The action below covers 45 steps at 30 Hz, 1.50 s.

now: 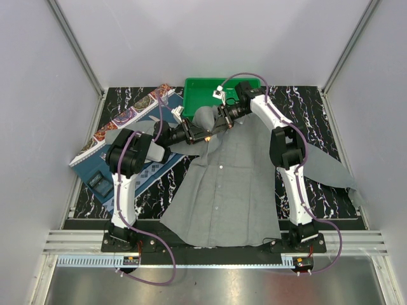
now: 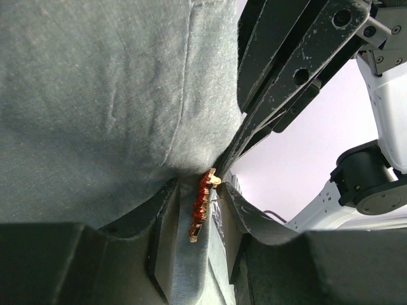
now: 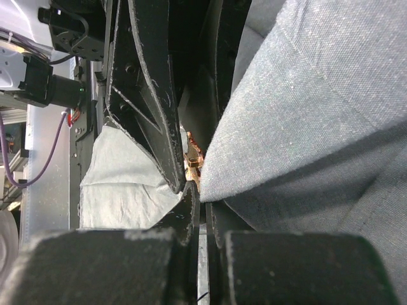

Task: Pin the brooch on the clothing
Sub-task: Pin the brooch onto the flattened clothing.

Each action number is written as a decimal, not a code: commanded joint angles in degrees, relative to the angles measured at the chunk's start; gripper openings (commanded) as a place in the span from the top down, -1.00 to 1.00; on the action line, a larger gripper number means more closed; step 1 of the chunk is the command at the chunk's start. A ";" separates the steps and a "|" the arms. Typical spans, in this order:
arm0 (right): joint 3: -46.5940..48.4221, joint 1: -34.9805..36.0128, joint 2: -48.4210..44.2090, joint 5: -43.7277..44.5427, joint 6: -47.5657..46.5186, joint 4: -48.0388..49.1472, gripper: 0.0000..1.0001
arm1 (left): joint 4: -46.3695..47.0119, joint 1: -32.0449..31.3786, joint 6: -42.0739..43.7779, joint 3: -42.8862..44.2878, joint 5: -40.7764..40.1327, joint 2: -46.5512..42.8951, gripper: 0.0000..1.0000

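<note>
The clothing (image 1: 232, 184) is a grey shirt spread on the table, its collar end lifted where both grippers meet. The brooch (image 2: 201, 202) is tiny, red-orange and gold, and is seen edge-on against a strip of shirt fabric (image 2: 95, 95) between my left gripper's (image 2: 200, 213) narrow jaws. It also glints in the top view (image 1: 208, 135) and the right wrist view (image 3: 194, 159). My right gripper (image 3: 198, 194) is shut, pinching the shirt edge (image 3: 305, 108) right at the brooch's gold end. In the top view the left gripper (image 1: 196, 133) and right gripper (image 1: 216, 127) are tip to tip.
A green tray (image 1: 210, 95) stands behind the grippers. A dark blue patterned placemat (image 1: 137, 136) lies at the left under the left arm. The shirt's right sleeve (image 1: 327, 166) stretches toward the right wall. The tabletop (image 1: 305, 105) is black marble.
</note>
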 commanded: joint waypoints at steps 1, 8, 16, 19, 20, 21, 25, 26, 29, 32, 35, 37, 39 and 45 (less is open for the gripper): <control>3.66 0.99 -0.40 -4.00 2.97 -0.21 1.00 | 25.82 0.40 -0.78 1.13 0.67 -1.89 0.30; 3.84 0.55 0.30 -4.09 4.82 0.49 1.00 | 26.00 0.93 -0.43 0.08 1.64 -3.30 0.10; 3.49 0.46 0.39 -2.42 5.00 0.67 1.00 | 25.91 1.19 -0.78 -0.80 1.99 -4.79 -0.01; 3.31 0.38 0.65 -2.16 5.09 0.76 1.00 | 25.91 1.45 -1.13 -0.80 2.60 -5.32 0.01; 3.40 0.29 0.65 -1.99 5.35 0.76 1.00 | 25.91 1.54 -1.13 -1.15 2.69 -5.49 0.02; 3.48 0.29 0.74 -1.90 5.35 0.67 1.00 | 25.91 1.63 -1.13 -1.33 2.95 -5.76 0.02; 3.75 -0.15 1.09 -2.25 6.40 1.11 1.00 | 25.91 2.51 -1.39 -2.91 2.78 -6.20 0.17; 3.75 -0.24 1.01 -2.68 6.49 1.20 1.00 | 25.91 2.86 -1.66 -3.44 2.34 -6.11 0.20; 3.66 -0.33 1.01 -3.38 6.67 1.11 1.00 | 25.91 3.39 -1.40 -3.62 2.60 -5.85 0.39; 3.66 -0.33 1.01 -4.35 6.76 1.29 1.00 | 26.00 3.21 -1.74 -2.65 2.60 -5.06 0.44; 3.66 -0.41 1.01 -4.53 6.93 1.29 1.00 | 26.00 3.04 -1.22 -2.30 2.69 -4.53 0.44; 3.57 -0.33 0.92 -4.44 7.11 1.37 1.00 | 26.00 2.69 -1.22 -2.12 2.78 -4.53 0.43; 3.57 -0.33 1.01 -4.62 7.54 1.20 1.00 | 25.91 2.42 -0.96 -2.21 2.43 -4.53 0.43; 3.57 -0.33 1.01 -5.23 7.81 1.46 1.00 | 25.91 2.34 -1.57 -2.47 1.55 -3.83 0.77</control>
